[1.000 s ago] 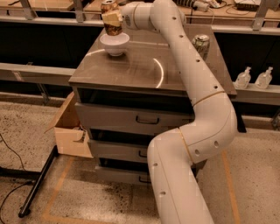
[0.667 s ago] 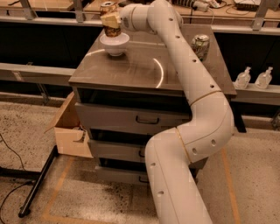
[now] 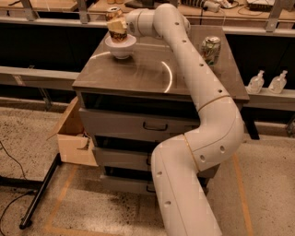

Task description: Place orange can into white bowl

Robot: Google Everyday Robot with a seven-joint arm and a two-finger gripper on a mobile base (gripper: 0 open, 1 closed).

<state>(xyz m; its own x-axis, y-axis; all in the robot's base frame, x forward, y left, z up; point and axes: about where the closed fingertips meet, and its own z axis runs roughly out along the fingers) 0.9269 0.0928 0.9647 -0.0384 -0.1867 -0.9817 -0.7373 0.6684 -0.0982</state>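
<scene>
Gripper [image 3: 117,24] opening around orange can [image 3: 113,12]. Can upright directly above white bowl [image 3: 120,50], base at bowl rim. Soda can [image 3: 210,50] well right of bowl.

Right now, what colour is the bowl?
The bowl is plain white, in the camera view; the gripper is just above it, at the orange can.

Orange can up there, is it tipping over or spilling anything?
No, nothing looks wrong. The orange can stands upright, its bottom inside the white bowl, with the hand opening around it. The other can stands upright too. Nothing is spilled.
</scene>
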